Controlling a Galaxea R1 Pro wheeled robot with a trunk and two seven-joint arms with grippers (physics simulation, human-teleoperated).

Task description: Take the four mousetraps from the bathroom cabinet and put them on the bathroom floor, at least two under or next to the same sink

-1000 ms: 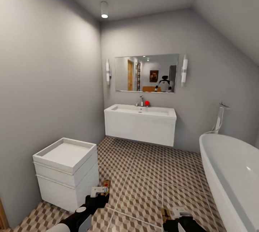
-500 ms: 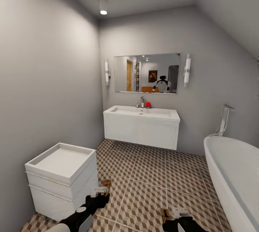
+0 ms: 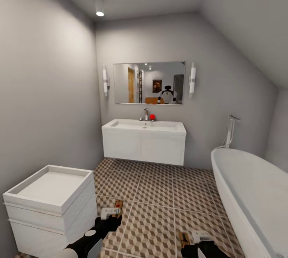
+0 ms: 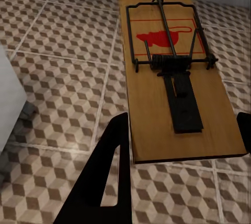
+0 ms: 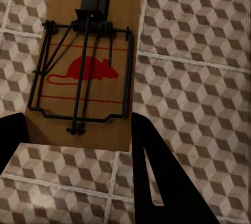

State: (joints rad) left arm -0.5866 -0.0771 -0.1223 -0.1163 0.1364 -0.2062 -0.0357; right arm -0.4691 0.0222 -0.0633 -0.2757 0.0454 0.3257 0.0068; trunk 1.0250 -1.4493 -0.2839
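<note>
Camera panned right — mousetraps (image 4: 172,72) lengthwise in grippers.

left arm (image 3: 86,242): black, white joint disc | tool (image 3: 111,212): white housing, black fingers (image 4: 107,174)

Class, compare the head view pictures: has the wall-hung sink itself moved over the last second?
No. The sink sits under the mirror as before; the whole picture slid left, so the camera turned.
</note>
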